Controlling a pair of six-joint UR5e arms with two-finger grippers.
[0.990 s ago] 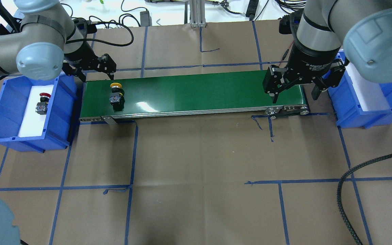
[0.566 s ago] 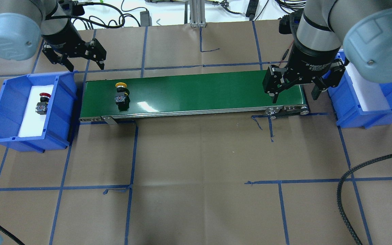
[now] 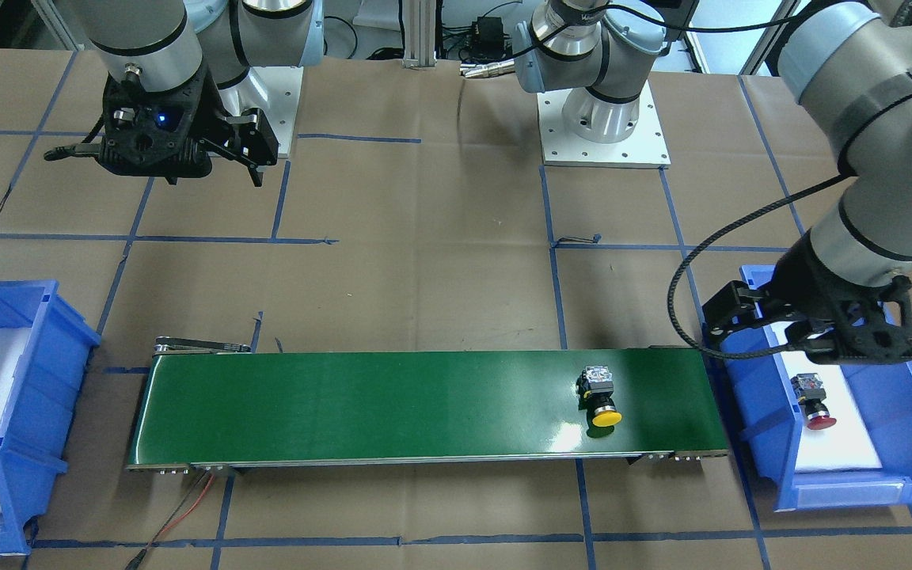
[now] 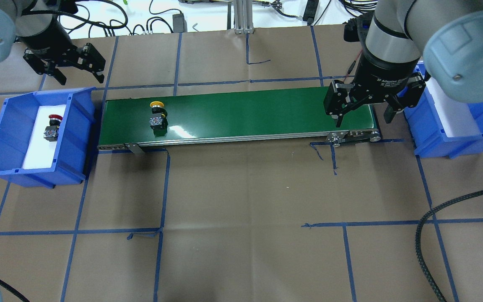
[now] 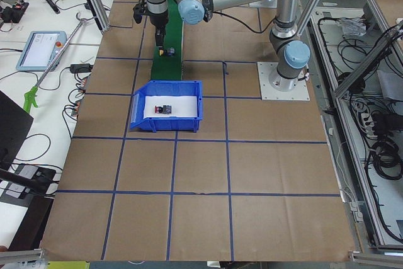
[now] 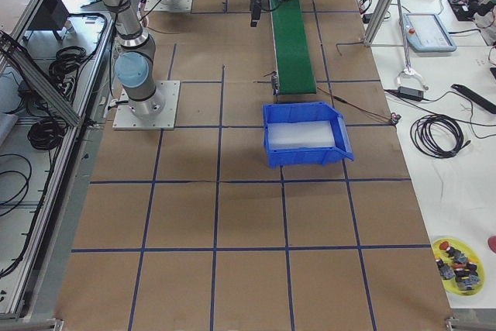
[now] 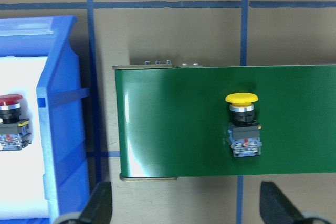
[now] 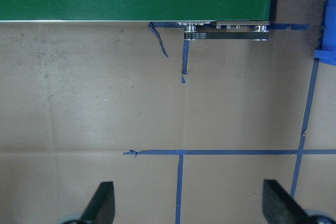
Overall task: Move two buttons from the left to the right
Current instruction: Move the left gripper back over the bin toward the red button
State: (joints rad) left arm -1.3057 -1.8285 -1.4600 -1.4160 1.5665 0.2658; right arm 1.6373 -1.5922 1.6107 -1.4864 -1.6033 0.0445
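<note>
Within the last second, the left claw had risen from the left end of the long green conveyor belt. It now hung high above that end, beside the blue plastic bin on the left, wide open and holding nothing. In its wrist view the two fingers stood far apart with only the table between them.

During the same time, the push button with the round yellow cap had travelled a little along the belt, away from this claw and towards the right claw. The belt was therefore probably running. This suggested that the first button was already released and on its way, and that the left claw was free to fetch the second one.

The yellow button lay on its side on the belt, to the right of the left claw. Its cap pointed away from the robot, and the end of its grey-black boxy body showed small blue and red parts.

The push button with the round red cap lay the same way on the white pad inside the left bin, near the left claw on its left side.

The right claw, also fully open and empty, hovered over the table on the robot's side of the belt's right end. The yellow button was well apart from it on its left, and the blue bin on the right stood just beside it.
</note>
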